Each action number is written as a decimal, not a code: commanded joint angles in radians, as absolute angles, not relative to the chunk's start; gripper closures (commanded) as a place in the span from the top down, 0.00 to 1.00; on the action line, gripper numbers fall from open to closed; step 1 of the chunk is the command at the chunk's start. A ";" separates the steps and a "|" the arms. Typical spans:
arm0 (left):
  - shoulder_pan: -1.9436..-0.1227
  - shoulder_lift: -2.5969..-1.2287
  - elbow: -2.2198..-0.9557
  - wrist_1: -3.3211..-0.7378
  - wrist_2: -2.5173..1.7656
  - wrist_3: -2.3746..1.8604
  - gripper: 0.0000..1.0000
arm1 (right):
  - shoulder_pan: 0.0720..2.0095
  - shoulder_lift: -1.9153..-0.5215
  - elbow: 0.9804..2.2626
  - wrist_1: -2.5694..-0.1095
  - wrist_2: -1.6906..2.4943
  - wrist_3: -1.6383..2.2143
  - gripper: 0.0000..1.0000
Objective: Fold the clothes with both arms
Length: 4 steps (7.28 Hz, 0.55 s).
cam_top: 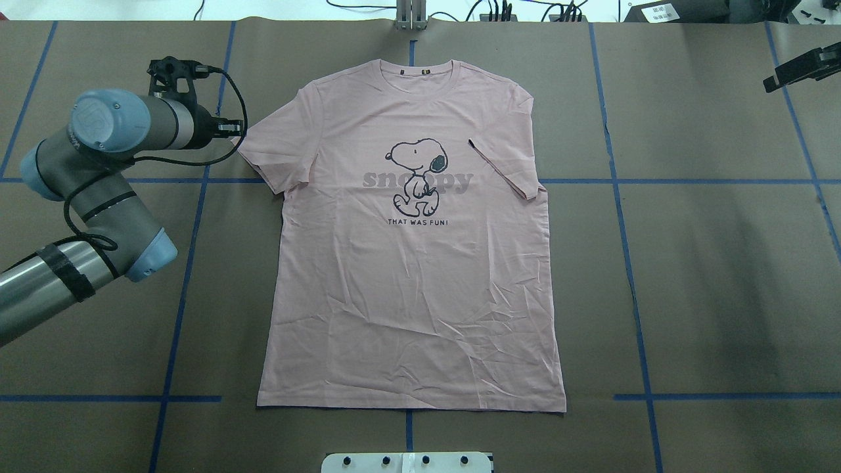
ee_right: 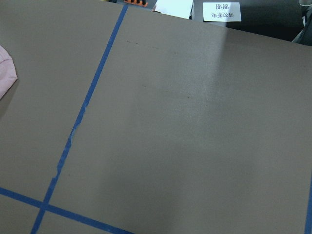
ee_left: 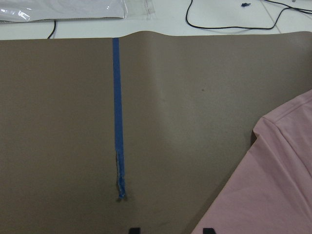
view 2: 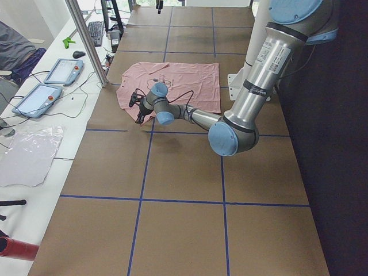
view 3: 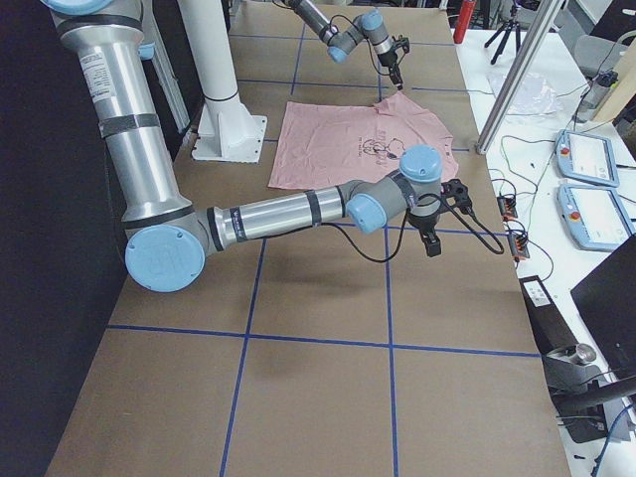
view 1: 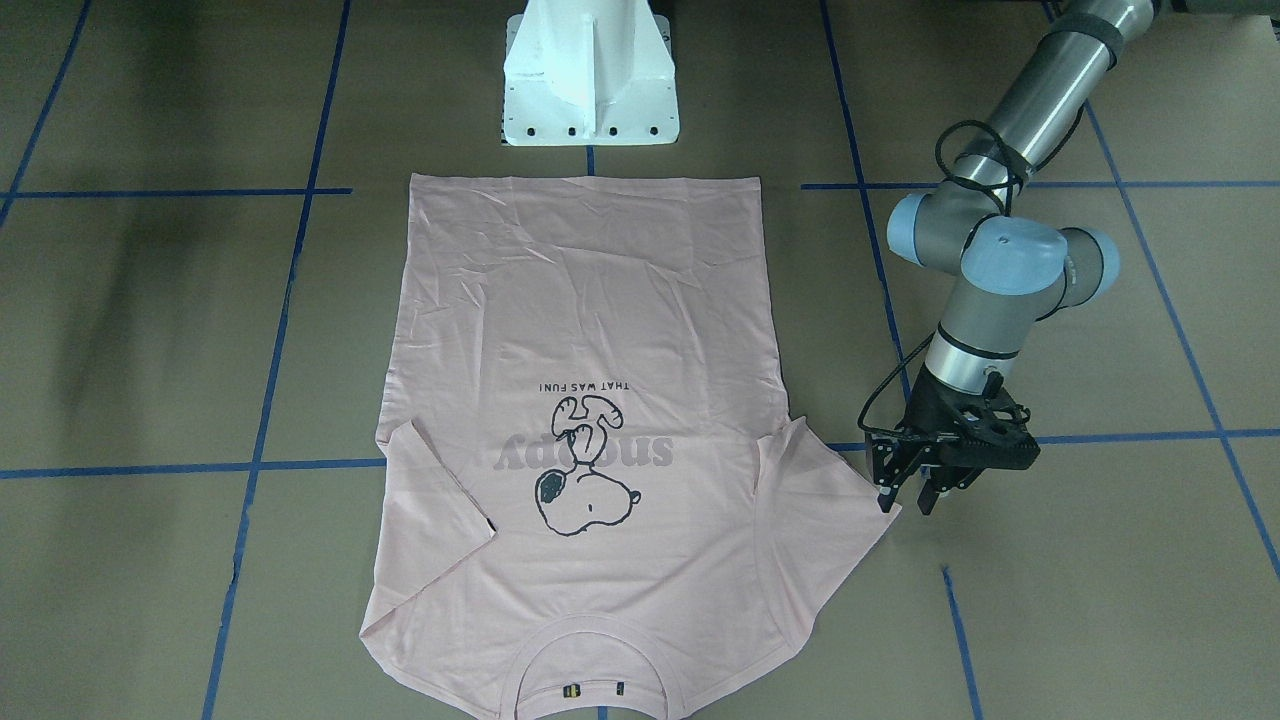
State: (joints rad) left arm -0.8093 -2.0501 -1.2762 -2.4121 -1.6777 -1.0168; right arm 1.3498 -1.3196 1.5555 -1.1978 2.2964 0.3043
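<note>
The pale pink T-shirt (cam_top: 407, 276) lies flat, print up, collar at the far edge; it also shows in the front view (view 1: 590, 300). Its sleeve on my right side (cam_top: 506, 167) is folded in over the chest. The other sleeve (view 1: 840, 510) is spread out. My left gripper (view 1: 905, 500) is open and empty, low at that sleeve's tip. In the left wrist view its fingertips (ee_left: 208, 230) stand apart beside the sleeve edge (ee_left: 278, 185). My right gripper (view 3: 429, 243) hovers off the shirt's folded-sleeve side; I cannot tell its state.
The white pedestal base (view 1: 590, 80) stands at the shirt's hem end. Blue tape lines (cam_top: 617, 197) cross the brown table. Beyond the collar edge are a metal post (view 2: 86, 40) and a desk with tablets (view 3: 586, 159). The right wrist view shows a bit of pink cloth (ee_right: 6, 73).
</note>
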 commanded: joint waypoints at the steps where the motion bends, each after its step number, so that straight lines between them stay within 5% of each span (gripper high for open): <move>1: -0.793 -2.049 -1.261 -2.416 -1.654 -1.028 0.52 | 1.350 -1.321 1.555 -1.198 2.296 0.305 1.00; 4: -0.793 -2.051 -1.243 -2.418 -1.641 -1.028 0.48 | 1.350 -1.321 1.555 -1.198 2.295 0.305 1.00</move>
